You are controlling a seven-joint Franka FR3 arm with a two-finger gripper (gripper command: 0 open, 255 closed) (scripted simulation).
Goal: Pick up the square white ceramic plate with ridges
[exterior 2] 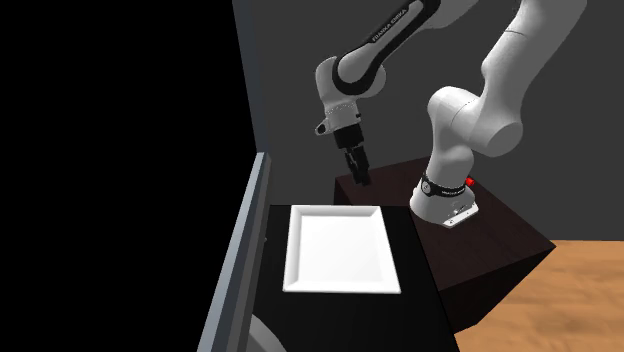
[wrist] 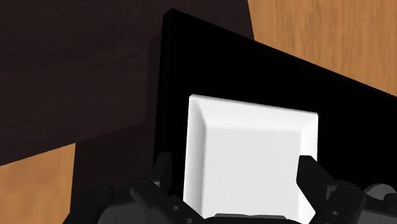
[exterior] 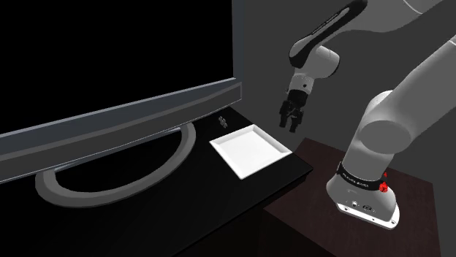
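A square white plate point(exterior: 251, 150) with a raised sloping rim lies flat on the black table point(exterior: 219, 197), near the corner closest to the arm's stand. The plate point(exterior 2: 340, 250) is seen again in the second exterior view. My black gripper point(exterior: 291, 121) hangs in the air above the plate's edge on the stand side, pointing down and not touching it. In the second exterior view the gripper point(exterior 2: 358, 176) is above the plate's far edge. Looking along the gripper point(wrist: 235, 170), its fingers point(wrist: 163, 169) stand apart, open, with the plate point(wrist: 245, 149) below between them.
A large flat screen point(exterior: 120, 117) with a grey lower bezel and a curved grey foot point(exterior: 109, 179) takes up the table's left part. A small dark object point(exterior: 223, 120) sits behind the plate. The dark brown stand box point(exterior 2: 480, 235) adjoins the table; wooden floor point(exterior 2: 570, 290) lies beyond.
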